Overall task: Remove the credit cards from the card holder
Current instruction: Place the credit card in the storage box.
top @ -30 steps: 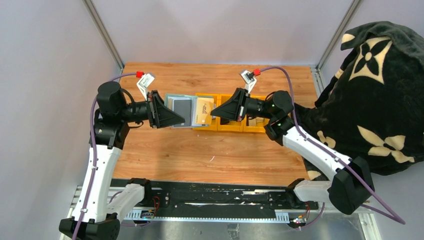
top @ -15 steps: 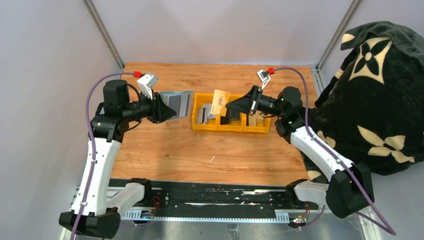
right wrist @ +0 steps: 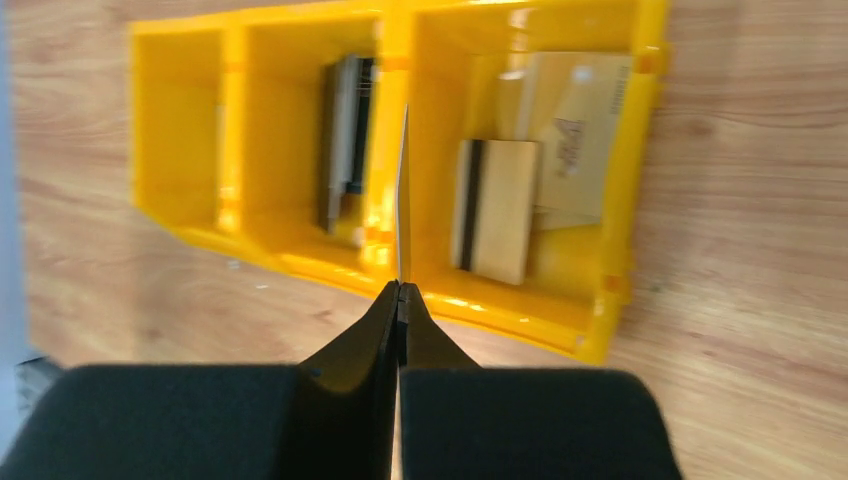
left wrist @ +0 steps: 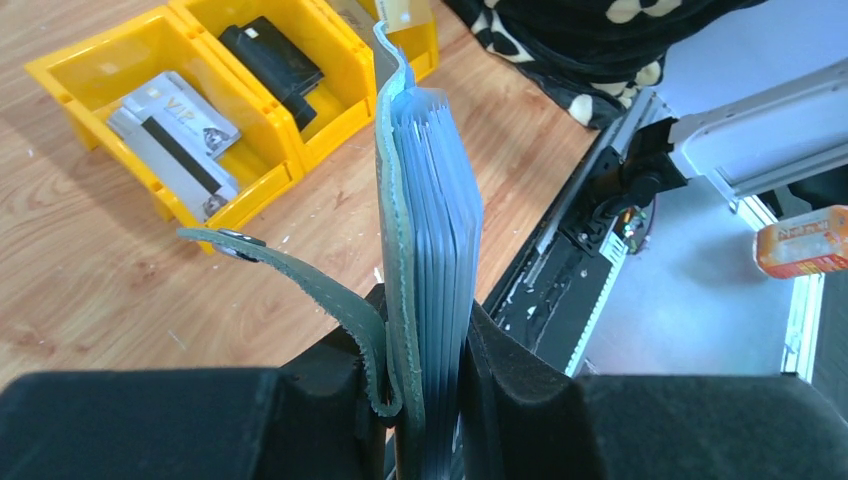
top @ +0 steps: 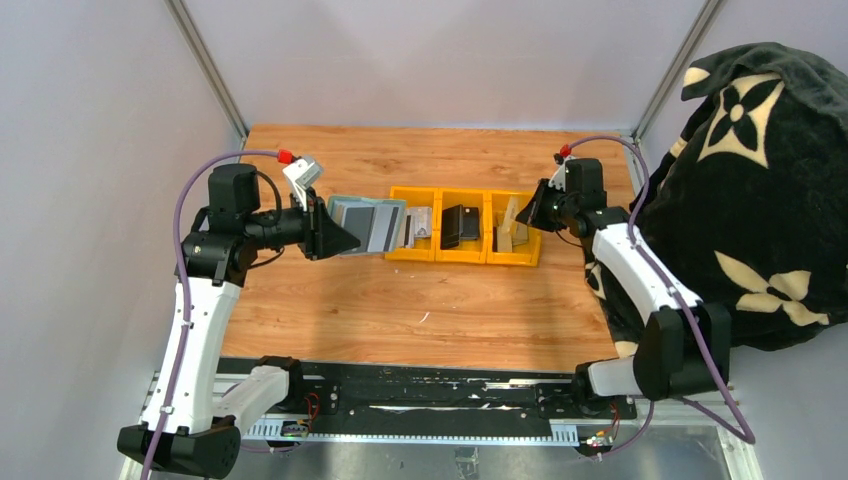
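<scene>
The left fingers (left wrist: 505, 375) clamp the bottom edge of the card holder (left wrist: 435, 200), one on each flat face, so it stands upright out of them with its pale pockets packed close together. Its strap (left wrist: 290, 270) flops away toward 9 o'clock in the left wrist view. Seen from above, the card holder is held over the counter (top: 400, 310), just at 9 o'clock of the yellow bin (top: 440, 255).

The right fingers (right wrist: 365, 340) are pressed together on one tan card (right wrist: 402, 200), seen edge-on as a thin line running toward 12 o'clock. It lines up with the divider between the bin's middle and right compartments. How high it sits above the bin cannot be told.

In the bin, two silver-grey cards (left wrist: 175, 140), one with a black stripe, lie in the left compartment. Two black cards lie in the middle, and two more tan cards (right wrist: 495, 210) overlap in the right. A black patterned blanket (top: 760, 200) is heaped at 3 o'clock, off the counter.
</scene>
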Available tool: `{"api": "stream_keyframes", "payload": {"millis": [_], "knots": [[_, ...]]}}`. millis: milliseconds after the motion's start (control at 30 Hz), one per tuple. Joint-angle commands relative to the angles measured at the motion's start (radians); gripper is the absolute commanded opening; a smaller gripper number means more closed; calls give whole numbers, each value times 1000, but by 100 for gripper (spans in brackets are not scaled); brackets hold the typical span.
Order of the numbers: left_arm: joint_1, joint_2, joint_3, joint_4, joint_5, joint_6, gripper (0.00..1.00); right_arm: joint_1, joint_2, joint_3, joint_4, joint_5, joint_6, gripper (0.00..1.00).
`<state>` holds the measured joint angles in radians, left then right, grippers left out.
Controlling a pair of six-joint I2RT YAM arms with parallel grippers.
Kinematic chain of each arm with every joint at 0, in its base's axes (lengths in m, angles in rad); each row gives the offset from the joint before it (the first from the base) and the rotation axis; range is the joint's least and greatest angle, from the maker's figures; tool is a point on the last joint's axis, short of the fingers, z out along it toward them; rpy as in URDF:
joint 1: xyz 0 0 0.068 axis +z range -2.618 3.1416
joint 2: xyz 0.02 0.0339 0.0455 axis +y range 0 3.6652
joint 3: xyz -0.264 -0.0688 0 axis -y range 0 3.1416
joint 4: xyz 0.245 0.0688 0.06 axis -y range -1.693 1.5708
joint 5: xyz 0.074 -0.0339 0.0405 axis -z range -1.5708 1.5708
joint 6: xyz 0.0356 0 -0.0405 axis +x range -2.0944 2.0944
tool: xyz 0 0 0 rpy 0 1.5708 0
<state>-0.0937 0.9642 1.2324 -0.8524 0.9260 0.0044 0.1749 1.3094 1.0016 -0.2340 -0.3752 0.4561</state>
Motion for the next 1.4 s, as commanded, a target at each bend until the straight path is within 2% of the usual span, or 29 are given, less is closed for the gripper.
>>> {"api": "stream_keyframes", "payload": {"millis": [0,100,433,633,700,733,800,1033,1100,1167,1267,1367], "knots": [[2,-20,40,21,89,1,16,-16,89,56,-117,194,-127,0],[2,-22,47,21,100,2,16,-17,167,88,-135,221,-142,0],[2,-24,64,21,145,-27,15,0,373,200,-144,166,-125,0],[2,-23,69,21,169,-29,15,48,402,257,-218,287,-145,1],[2,-23,72,21,172,-29,15,72,396,280,-249,346,-154,9],[2,-22,75,21,175,-29,15,86,388,290,-261,369,-160,16],[2,-22,80,21,178,-32,15,112,362,311,-284,446,-166,23],[2,-16,109,23,190,-42,15,205,185,384,-305,476,-171,52],[2,-15,117,34,195,-57,15,218,118,397,-293,373,-147,56],[2,-21,117,72,199,-86,14,227,37,355,-194,181,-104,69],[2,-45,83,213,201,-199,13,243,-82,237,66,-133,47,72],[2,-85,33,389,194,-343,10,281,-156,103,382,-336,233,73]]}}
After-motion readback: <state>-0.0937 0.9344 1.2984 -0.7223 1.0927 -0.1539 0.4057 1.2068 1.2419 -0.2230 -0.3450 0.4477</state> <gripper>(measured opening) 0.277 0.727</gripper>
